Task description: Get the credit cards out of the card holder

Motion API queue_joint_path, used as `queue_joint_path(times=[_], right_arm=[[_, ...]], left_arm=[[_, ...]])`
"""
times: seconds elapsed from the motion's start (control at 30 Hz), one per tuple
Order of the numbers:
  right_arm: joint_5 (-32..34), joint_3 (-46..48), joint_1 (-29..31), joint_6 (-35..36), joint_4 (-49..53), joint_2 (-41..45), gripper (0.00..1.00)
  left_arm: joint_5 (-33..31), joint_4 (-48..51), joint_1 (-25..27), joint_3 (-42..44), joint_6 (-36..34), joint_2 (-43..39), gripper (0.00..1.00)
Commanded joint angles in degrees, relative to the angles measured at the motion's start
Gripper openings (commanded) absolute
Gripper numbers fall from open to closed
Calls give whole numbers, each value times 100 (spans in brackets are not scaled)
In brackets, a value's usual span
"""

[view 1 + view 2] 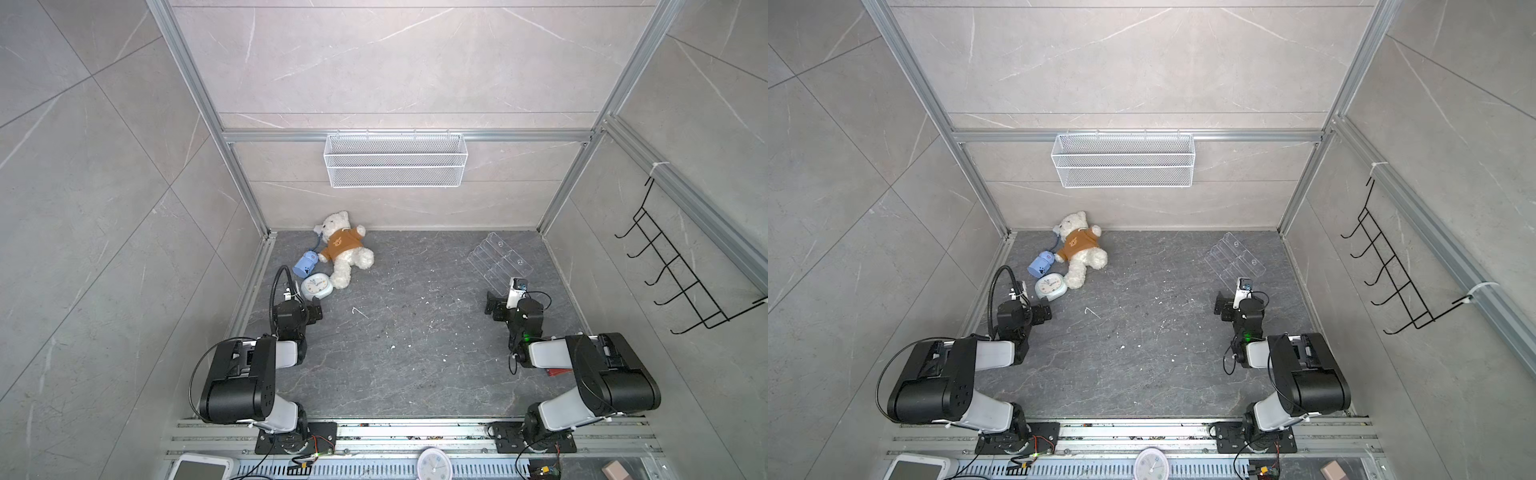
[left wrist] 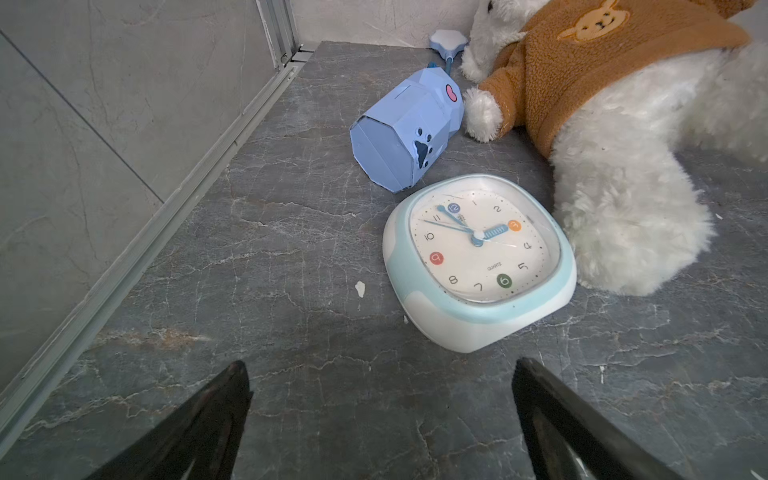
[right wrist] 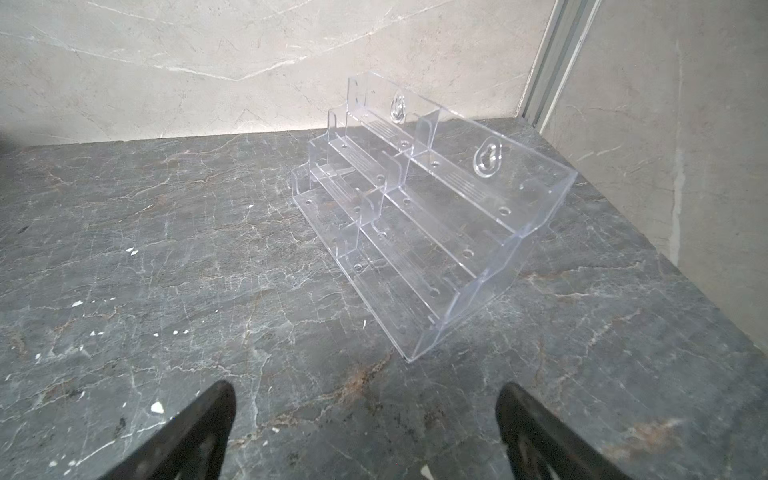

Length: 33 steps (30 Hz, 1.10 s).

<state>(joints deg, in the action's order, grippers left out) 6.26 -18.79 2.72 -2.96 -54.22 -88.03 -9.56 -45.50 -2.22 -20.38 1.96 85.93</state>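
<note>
Inspection from front edge outward. Located at near right of table (image 1: 415, 340): card holder (image 1: 559, 372), showing only as a red sliver in a top view, tucked under the right forearm; mostly hidden, so impossible to tell whether open or snapped shut. No credit cards seen anywhere; presumed inside. Task judged not started.

Further in: left hand (image 2: 380, 363) released, jaws spread wide, nothing between them, hovering over bare table just short of clock (image 2: 478, 257). Opposite, right hand (image 3: 368, 385) likewise released and empty, pointed at clear tiered rack (image 3: 436, 232), apart from it. Both aimed away from the card holder.

Beyond the left hand: blue paper box (image 2: 405, 133) on its side near the clock, then teddy bear (image 1: 345, 249) near the back wall, one leg just beside the clock. Farthest: white mesh basket (image 1: 395, 160) hung on the back wall.

Risks noted. Reaching back under own forearm for the holder: awkward, with danger of a link dragging it off the table. Right forearm also blocking sight of it from above. Mistaking the clear rack for the holder: wasted grasp. Thin flat item on flat stone: hard to get a jaw under; skidding likelier than lifting. Pulling a card single-handed: whole holder likely to follow; pinning with the other hand advised.
</note>
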Motion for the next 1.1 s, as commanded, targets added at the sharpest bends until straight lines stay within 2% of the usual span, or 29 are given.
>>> queue_joint_path(times=[0.0, 0.73, 0.83, 0.9, 0.97, 1.0, 1.07], right_arm=[[86, -37, 17, -9, -47, 75, 100], [86, -37, 16, -11, -54, 78, 100], [328, -46, 14, -104, 73, 275, 100], [409, -113, 23, -121, 683, 770, 100], [629, -345, 47, -320, 1596, 1234, 100], [735, -586, 53, -539, 2317, 1489, 100], [762, -1104, 53, -800, 3697, 1841, 100]], left_arm=[[-85, -310, 18, 17, 41, -24, 100], [-81, -302, 20, 0, 42, -23, 100], [50, -303, 23, 8, -28, -39, 100], [315, -187, 86, -32, -214, -97, 100], [301, -180, 145, 36, -267, -279, 100], [218, 78, 219, -4, -327, -481, 100], [-34, 1254, 475, -413, -365, -924, 100]])
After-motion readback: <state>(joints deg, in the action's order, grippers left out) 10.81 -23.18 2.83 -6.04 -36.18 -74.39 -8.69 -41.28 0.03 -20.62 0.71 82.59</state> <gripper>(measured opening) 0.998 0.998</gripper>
